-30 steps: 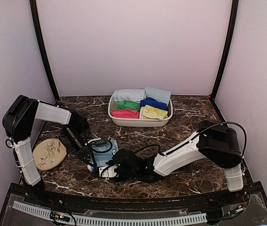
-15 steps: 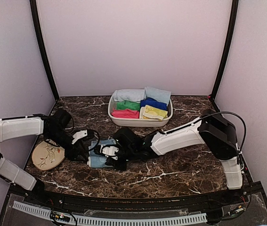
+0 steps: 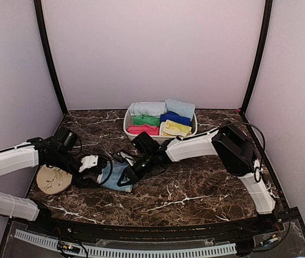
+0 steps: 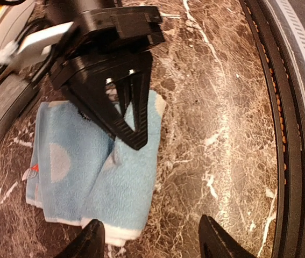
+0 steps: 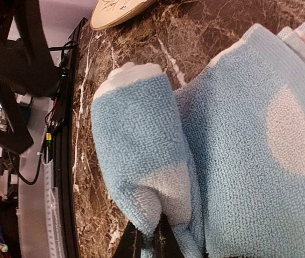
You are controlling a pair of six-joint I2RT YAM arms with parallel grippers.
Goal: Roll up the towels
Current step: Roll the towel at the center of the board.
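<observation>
The medium blue towel with pale spots [image 3: 117, 173] lies on the marble table, its near edge folded over into a thick roll [image 4: 122, 188]. My right gripper [image 3: 127, 178] is shut on that rolled edge; in the right wrist view [image 5: 148, 243] the fold [image 5: 141, 161] is pinched between the fingers. My left gripper [image 3: 101, 172] is open just left of the towel; its fingertips [image 4: 92, 241] stand wide apart at the towel's end, mostly over bare table [image 4: 155, 244]. Two pale blue rolls [image 3: 147, 109] lie at the back of the tub.
A white tub [image 3: 141, 138] at the back centre holds green, pink, dark blue and yellow rolled towels. A round beige plate [image 3: 52, 179] with a drawing lies left of the towel, also seen in the right wrist view [image 5: 114, 8]. The table's black front rail [image 4: 281, 107] is close by.
Both arms have stretched out low over the table. The right gripper has swung from the towel's near side to reach in from the back right, folding the towel's edge over. The left gripper has moved left.
</observation>
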